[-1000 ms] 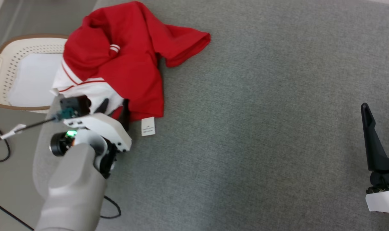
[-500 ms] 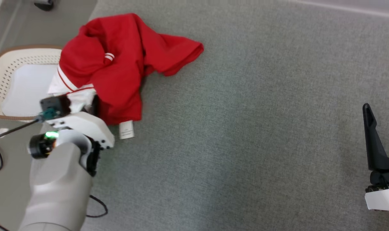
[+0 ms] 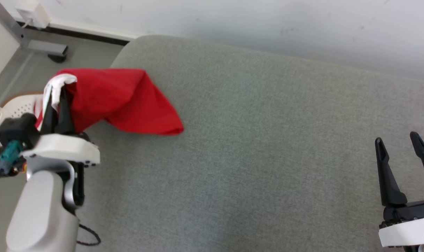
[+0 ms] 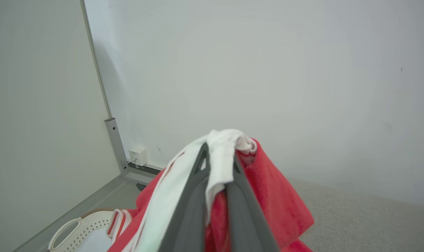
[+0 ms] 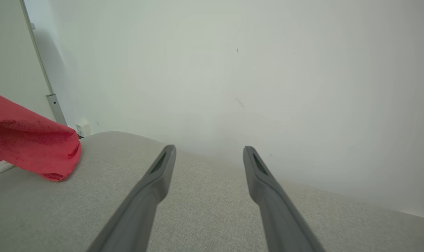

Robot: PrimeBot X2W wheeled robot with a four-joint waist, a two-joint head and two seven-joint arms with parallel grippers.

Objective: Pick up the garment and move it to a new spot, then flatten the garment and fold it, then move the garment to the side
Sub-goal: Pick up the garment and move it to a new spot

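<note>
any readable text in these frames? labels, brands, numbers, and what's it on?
None readable.
The red and white garment shows no print or tag in these views.
The small white box by the wall is too small to show any marking.
The basket looks plain.

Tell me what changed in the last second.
The left hand shut on the white-trimmed edge of the red cloth garment and raised it; its far end rests on the grey fabric surface. The right hand stayed open, empty.
</note>
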